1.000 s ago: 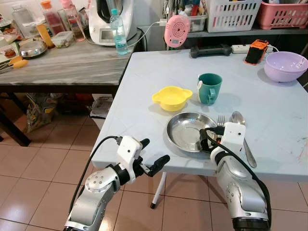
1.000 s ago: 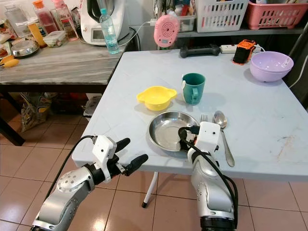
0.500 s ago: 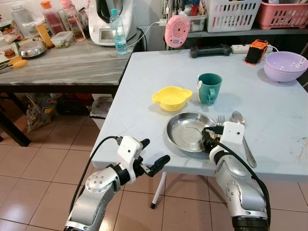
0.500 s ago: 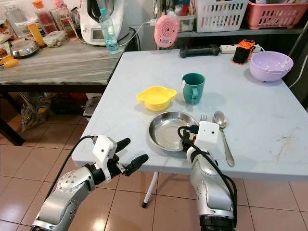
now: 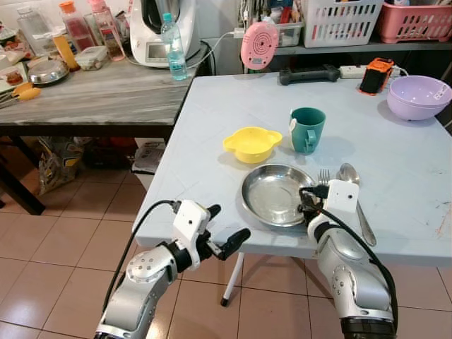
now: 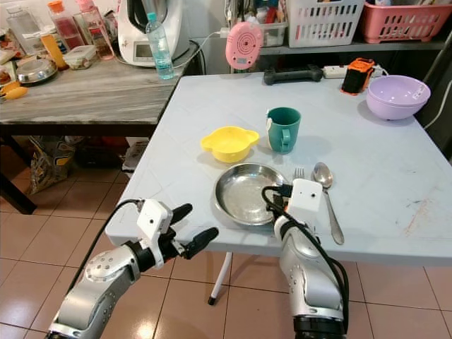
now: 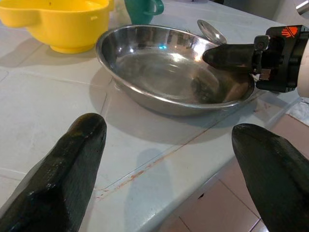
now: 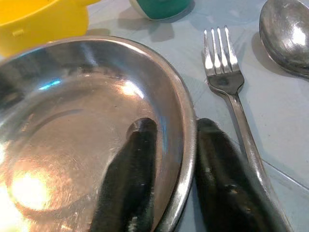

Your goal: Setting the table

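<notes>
Flanking one plate [image 5: 275, 194]: fork [image 5: 324, 176], spoon [image 5: 353, 185].

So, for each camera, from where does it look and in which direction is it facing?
Head eyes: high, looking forward and down at the table; both silver arms show.
Left wrist: just off the table's near edge, facing the steel plate; open left gripper.
Right wrist: just above the plate, looking along the right gripper, partly open around its rim beside the fork.
All views share the plate and the yellow bowl.

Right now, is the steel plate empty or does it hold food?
Empty. The steel plate shows only bare, shiny metal inside; the right gripper straddles its rim, one finger inside, one outside.
</notes>
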Controlling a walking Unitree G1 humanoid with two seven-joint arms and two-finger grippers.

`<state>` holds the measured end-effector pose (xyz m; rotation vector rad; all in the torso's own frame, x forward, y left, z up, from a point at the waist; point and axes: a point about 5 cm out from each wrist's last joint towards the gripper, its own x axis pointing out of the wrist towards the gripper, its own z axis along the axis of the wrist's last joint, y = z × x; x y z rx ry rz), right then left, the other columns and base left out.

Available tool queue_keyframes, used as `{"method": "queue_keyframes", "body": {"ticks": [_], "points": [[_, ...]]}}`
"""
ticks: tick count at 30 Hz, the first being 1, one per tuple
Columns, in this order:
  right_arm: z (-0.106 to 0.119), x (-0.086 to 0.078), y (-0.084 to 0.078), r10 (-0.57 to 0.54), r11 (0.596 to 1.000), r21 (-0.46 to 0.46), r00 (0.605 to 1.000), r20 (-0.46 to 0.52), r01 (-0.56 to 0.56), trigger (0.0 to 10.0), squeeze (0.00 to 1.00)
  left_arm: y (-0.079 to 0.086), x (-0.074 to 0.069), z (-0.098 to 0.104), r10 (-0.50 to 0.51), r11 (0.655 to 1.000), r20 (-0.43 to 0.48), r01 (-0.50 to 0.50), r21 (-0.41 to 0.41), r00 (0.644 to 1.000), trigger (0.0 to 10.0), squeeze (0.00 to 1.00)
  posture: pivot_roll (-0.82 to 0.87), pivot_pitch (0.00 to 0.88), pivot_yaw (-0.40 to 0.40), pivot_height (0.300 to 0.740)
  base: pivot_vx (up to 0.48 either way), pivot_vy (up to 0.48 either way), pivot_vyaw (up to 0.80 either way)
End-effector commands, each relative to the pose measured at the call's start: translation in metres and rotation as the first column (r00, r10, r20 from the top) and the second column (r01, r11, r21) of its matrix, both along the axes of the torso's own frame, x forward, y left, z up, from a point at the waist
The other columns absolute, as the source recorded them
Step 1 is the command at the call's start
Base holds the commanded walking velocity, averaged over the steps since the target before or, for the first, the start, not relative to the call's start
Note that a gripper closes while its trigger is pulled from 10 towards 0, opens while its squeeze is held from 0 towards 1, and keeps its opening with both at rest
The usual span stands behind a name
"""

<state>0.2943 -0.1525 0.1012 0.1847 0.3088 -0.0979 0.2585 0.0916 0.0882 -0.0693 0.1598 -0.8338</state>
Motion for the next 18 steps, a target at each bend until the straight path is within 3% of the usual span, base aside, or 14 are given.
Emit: {"method": "queue_keyframes", "body": {"ticks": [1,18], "points": [[-0.0034,0.0000,0.0026,-0.002,1.000,0.015,1.000,-0.025,0.002,0.0,0.00,0.0022,0.0007,-0.0010,0.001,1.000,-0.008,-0.001,0.016,1.000,10.0,0.00,-0.10,0.029,0.098,0.740,0.000,0.000,0.00],[-0.0098,-0.0018,0.0027,-0.001,0.999,0.042,0.998,-0.068,0.004,0.0,0.00,0.0033,0.0027,-0.0026,-0.001,1.000,-0.013,0.001,0.026,1.000,10.0,0.00,-0.10,0.021,0.094,0.740,0.000,0.000,0.00]]}}
